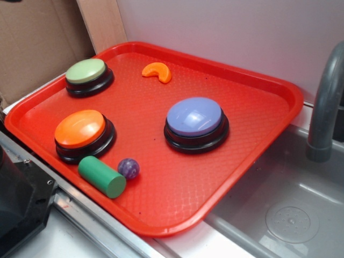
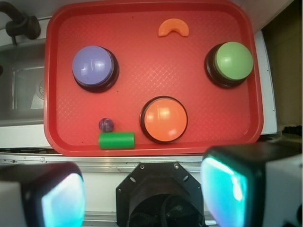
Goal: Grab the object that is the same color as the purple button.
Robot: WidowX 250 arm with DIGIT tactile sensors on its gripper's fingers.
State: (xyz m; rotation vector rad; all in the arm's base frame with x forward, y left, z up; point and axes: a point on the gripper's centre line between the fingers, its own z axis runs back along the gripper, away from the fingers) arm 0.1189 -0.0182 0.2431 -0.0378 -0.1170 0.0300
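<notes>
A red tray [image 1: 258, 140] carries the purple button [image 1: 194, 119], with the ball [image 1: 129, 167], green cylinder [image 1: 102, 176] and two other buttons apparently nearby.

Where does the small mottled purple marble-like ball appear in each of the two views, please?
Exterior view: the small mottled purple ball lies near the red plastic tray's front edge, just right of the green cylinder.
Wrist view: the ball is lower left on the tray, just above the cylinder's left end.
Shared landmark: the green cylinder, right beside the ball in both.
</notes>
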